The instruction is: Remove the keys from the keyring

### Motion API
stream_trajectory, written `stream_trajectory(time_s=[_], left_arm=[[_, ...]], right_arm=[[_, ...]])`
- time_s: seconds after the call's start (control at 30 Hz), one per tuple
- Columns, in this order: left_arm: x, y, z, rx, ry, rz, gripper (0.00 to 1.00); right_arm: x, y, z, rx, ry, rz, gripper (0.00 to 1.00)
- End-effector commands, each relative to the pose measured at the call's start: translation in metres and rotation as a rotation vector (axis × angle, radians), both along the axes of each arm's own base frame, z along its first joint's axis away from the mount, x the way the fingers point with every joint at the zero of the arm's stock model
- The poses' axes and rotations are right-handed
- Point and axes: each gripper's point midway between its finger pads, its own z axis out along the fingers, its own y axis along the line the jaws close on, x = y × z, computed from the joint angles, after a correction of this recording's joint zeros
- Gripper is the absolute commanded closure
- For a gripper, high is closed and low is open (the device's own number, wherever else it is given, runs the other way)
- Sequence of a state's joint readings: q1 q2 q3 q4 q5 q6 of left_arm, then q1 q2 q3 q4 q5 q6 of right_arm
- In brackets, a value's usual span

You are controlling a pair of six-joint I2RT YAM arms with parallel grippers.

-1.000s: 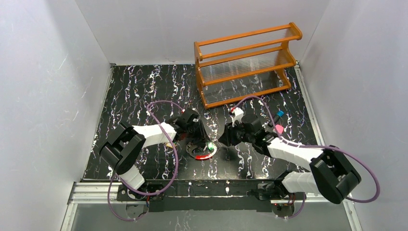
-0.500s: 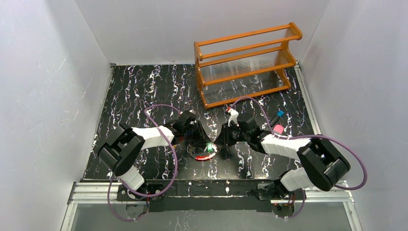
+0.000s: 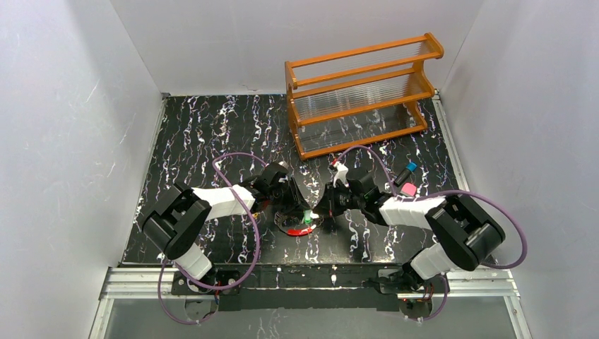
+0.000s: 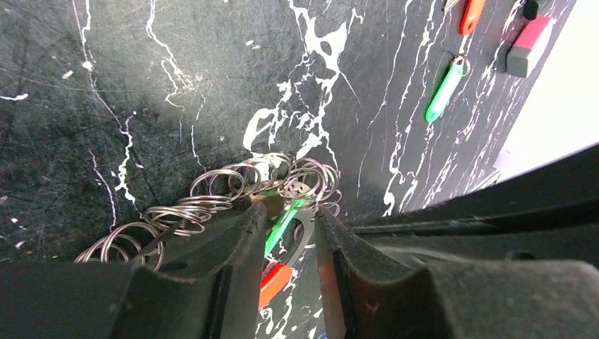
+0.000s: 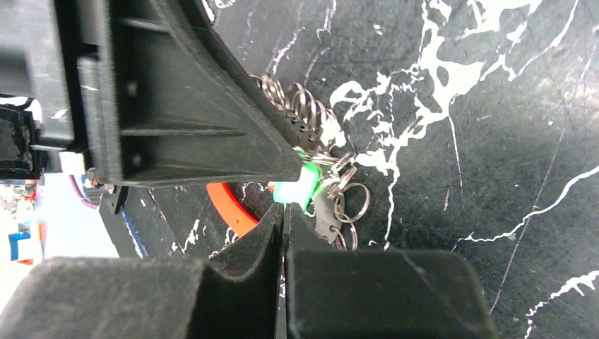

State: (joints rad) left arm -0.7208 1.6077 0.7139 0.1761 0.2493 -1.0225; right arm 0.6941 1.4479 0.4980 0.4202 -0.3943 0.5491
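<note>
The keyring, a silvery coil with a red segment, lies on the black marbled table between both arms. In the left wrist view the coil curves across my fingertips. My left gripper is narrowly open over the ring, with a green key and a red piece in the gap. My right gripper is shut, its tips touching the green key's head. I cannot tell whether it pinches the head. The ring's red segment shows at the front.
An orange wooden rack stands at the back right. A pink block and a small blue piece lie behind the right arm. A loose green key lies beyond the ring. White walls enclose the table.
My right gripper has moved left, up to the keyring and the green key. My left gripper has stayed nearly still over the ring.
</note>
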Motion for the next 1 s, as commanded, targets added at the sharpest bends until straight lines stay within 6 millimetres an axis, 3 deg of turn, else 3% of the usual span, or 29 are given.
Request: stream_trajectory(time_s=[0.0,0.37,0.63,0.87,0.97], left_arm=[[-0.005,0.004,0.011,-0.005,-0.023,-0.031,0.7],[-0.008,0.004,0.006,0.019,-0.048,-0.103,0.7],[-0.011,0.008,-0.009,0.049,-0.041,-0.118,0.7],[-0.014,-0.02,0.01,-0.045,-0.112,-0.173,0.7],[-0.014,-0.023,0.017,-0.057,-0.137,-0.184,0.74]], right_arm=[[-0.002,0.006,-0.005,0.041,0.029,0.011,0.91],[-0.002,0.005,-0.029,0.026,0.065,-0.006,0.92],[-0.004,0.004,-0.043,0.013,0.098,-0.009,0.92],[-0.006,0.007,-0.046,0.029,0.111,0.003,0.92],[-0.007,0.007,-0.044,0.04,0.105,0.003,0.92]])
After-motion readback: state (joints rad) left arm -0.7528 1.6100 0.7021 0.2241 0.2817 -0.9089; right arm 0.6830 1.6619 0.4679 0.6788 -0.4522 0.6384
